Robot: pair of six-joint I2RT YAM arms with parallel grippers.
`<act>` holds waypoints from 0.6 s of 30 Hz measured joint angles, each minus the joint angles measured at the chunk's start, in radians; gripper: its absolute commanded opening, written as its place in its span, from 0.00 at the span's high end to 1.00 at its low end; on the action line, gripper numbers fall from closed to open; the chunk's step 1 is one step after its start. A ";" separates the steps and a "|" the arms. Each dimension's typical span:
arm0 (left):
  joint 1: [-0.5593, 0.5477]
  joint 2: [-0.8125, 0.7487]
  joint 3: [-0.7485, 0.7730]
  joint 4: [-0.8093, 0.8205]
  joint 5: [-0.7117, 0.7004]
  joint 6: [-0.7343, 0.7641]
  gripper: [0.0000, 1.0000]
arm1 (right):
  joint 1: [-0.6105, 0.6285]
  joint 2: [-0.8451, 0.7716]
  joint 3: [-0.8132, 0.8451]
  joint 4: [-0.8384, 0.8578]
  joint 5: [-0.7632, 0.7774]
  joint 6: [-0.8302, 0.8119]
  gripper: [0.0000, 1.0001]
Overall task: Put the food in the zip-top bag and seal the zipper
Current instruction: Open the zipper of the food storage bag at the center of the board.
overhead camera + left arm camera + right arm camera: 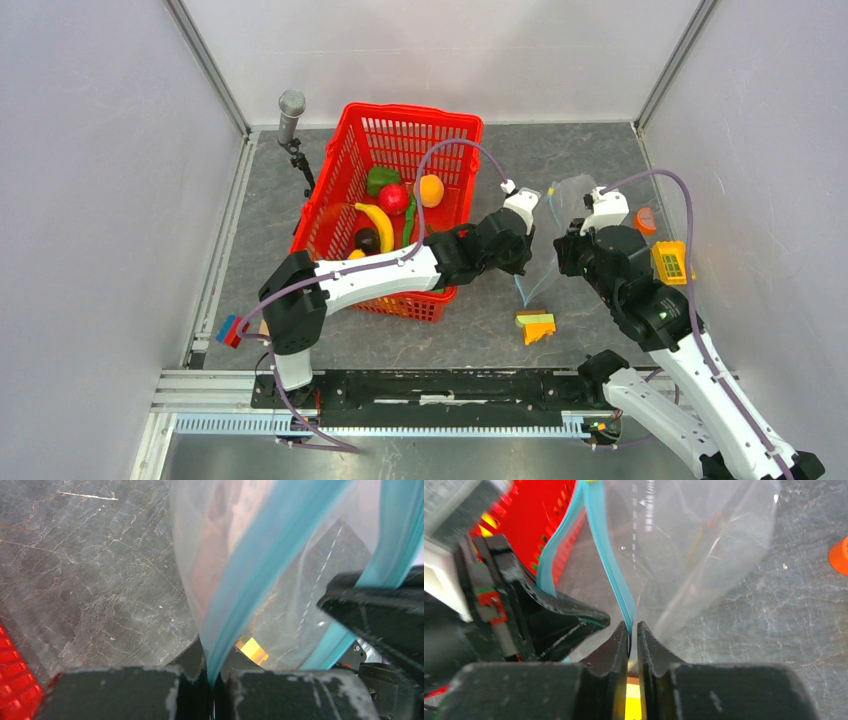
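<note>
The left gripper [212, 676] clenches one lip of the thin light blue zipper strip [613, 565] and the right gripper [633, 631] pinches the other, holding the clear crinkly zip-top bag [572, 192] beside the red lattice basket [412, 111] of plastic toy food [378, 225], so spread them gently and evenly.

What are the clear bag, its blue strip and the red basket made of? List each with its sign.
Clear crinkly bag: thin glossy plastic film, see-through, creased.
Light blue strip: seemingly thicker flexible plastic, matte, bends in smooth curves.
Red lattice basket: likely rigid moulded plastic, uniform colour, even grid holes.
</note>
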 measured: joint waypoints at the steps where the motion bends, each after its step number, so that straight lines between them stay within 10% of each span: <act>1: 0.000 0.000 0.003 -0.001 -0.005 -0.003 0.98 | 0.000 -0.005 -0.011 -0.006 0.000 0.002 0.77; 9: -0.001 0.000 0.059 -0.002 -0.036 -0.037 0.98 | 0.000 -0.027 -0.085 0.019 -0.026 0.031 0.67; 15: -0.006 0.002 0.063 -0.003 -0.055 -0.042 0.98 | 0.000 -0.051 -0.154 0.074 -0.054 0.066 0.99; 18: -0.008 0.004 0.063 -0.004 -0.061 -0.042 0.98 | 0.000 -0.066 -0.168 0.093 -0.053 0.079 1.00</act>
